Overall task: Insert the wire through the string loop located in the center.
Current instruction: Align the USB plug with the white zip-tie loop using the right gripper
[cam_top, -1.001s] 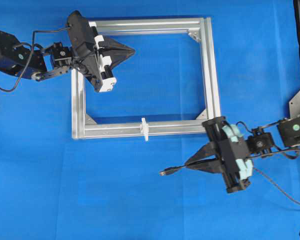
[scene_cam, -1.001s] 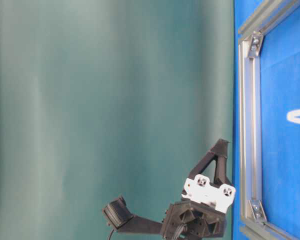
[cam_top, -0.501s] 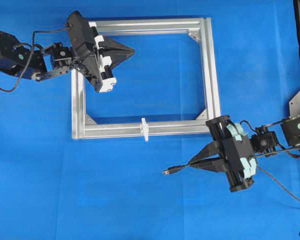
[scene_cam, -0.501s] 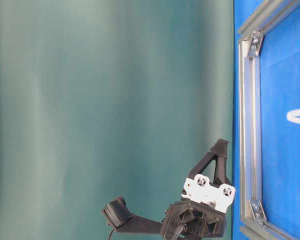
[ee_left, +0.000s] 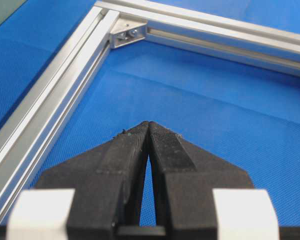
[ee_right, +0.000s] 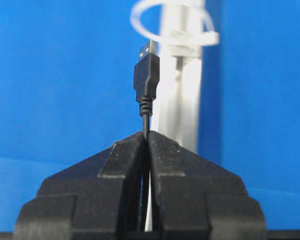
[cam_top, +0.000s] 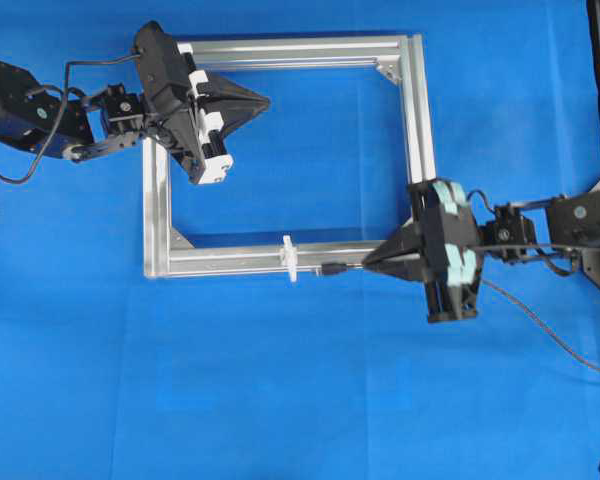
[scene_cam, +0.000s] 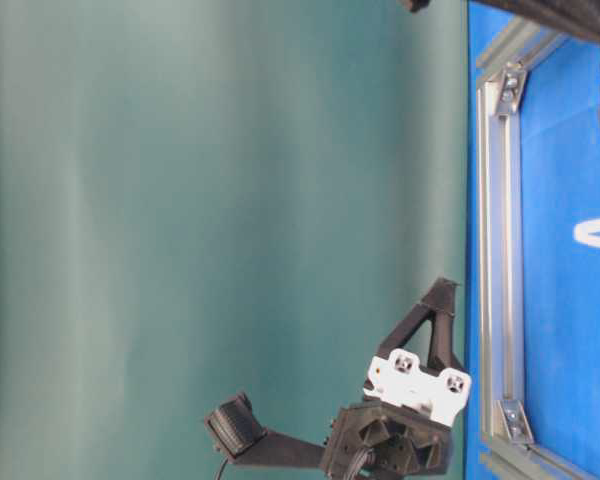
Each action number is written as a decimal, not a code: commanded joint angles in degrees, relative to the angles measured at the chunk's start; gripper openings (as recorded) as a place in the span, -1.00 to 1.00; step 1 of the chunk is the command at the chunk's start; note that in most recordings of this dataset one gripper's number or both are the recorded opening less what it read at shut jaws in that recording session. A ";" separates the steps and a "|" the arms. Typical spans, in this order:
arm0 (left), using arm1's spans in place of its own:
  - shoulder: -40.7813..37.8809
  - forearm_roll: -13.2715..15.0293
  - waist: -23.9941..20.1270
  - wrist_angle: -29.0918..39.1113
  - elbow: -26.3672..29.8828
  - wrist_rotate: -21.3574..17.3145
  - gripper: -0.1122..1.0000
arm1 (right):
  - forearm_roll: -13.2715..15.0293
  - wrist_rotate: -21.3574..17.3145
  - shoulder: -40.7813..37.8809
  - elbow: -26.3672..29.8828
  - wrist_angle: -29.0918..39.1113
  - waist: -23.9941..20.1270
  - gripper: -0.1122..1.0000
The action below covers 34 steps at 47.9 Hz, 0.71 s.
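Now, blue table (cam_top: 280,400) carries silver frame (cam_top: 425,150). Left gripper (cam_top: 263,101) clenched, holding nothing, hanging over frame's upper left corner. Right gripper (cam_top: 370,265) clamped on wire (cam_top: 345,267) just behind plug, sitting over frame's lower bar. Plug tip points at string loop (cam_top: 290,257), close beside it, not through. Right wrist view: loop (ee_right: 172,22) just beyond plug end.

No text, label, brand, number or sign can be read in any view. The plug of the wire (ee_right: 146,75), the silver frame (cam_top: 418,130) and the housings of both arms show bare, unmarked surfaces at this sharpness.
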<state>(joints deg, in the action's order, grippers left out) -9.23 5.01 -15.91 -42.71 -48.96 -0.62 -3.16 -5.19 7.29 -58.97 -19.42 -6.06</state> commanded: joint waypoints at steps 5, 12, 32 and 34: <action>2.11 -0.18 0.00 -0.26 0.44 0.00 -0.80 | -0.18 0.09 0.09 0.70 -0.44 2.20 -0.84; 2.11 -0.18 0.00 -0.26 0.44 0.00 -0.80 | -0.26 0.09 0.18 0.62 -0.53 2.37 -0.84; 2.11 -0.26 -0.09 -0.26 0.62 0.00 -0.80 | -0.18 0.09 0.09 0.53 -0.79 2.29 -0.84; 2.11 -0.26 -0.09 -0.26 0.53 0.00 -0.80 | -0.18 0.09 0.09 0.62 -0.79 2.29 -0.84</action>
<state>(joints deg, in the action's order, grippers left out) -9.23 5.01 -15.91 -42.71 -48.87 -0.62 -3.25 -5.10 6.94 -58.97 -19.60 -3.78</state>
